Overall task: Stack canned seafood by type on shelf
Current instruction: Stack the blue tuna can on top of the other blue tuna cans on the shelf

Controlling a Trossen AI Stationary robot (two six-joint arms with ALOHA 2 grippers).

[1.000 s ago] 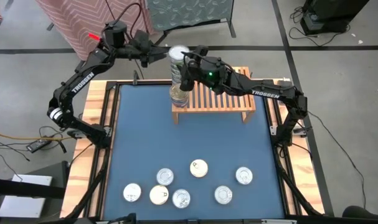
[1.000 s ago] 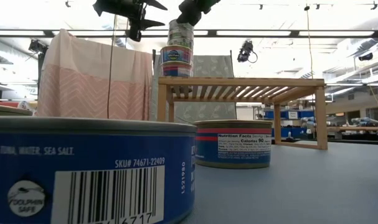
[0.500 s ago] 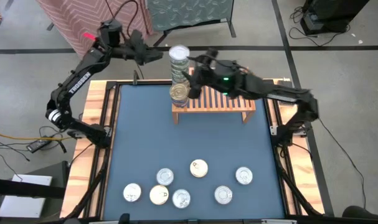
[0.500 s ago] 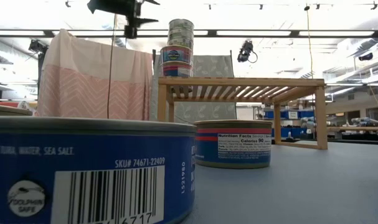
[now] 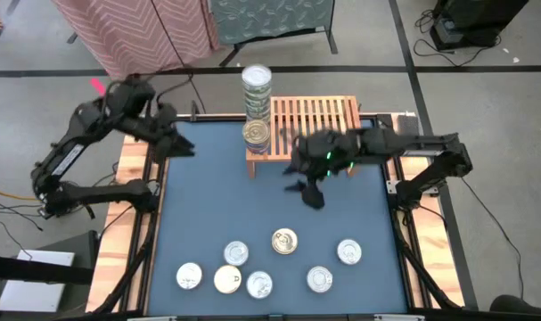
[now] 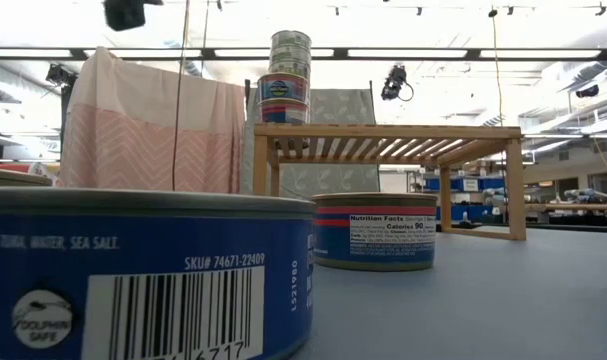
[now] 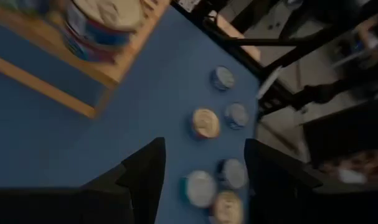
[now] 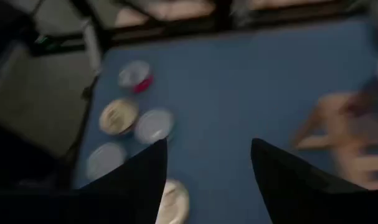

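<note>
High view: tall stack of tins (image 5: 257, 89) stands on the shelf (image 5: 310, 125) at its left end; seven loose tins (image 5: 284, 241) wait near the table's front. Right gripper (image 5: 307, 189) hangs between, probably reaching for one. Wrist views: both grippers' fingers (image 8: 139, 180) spread, empty; left gripper (image 7: 204, 186) over the table's left edge.

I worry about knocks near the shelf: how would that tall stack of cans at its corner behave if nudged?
The tall stack of cans is narrow and several tins high, so it probably tips or sheds its top tins. It stands at the shelf corner, so falling tins would likely drop off. The smooth round tins may slide or roll.
</note>
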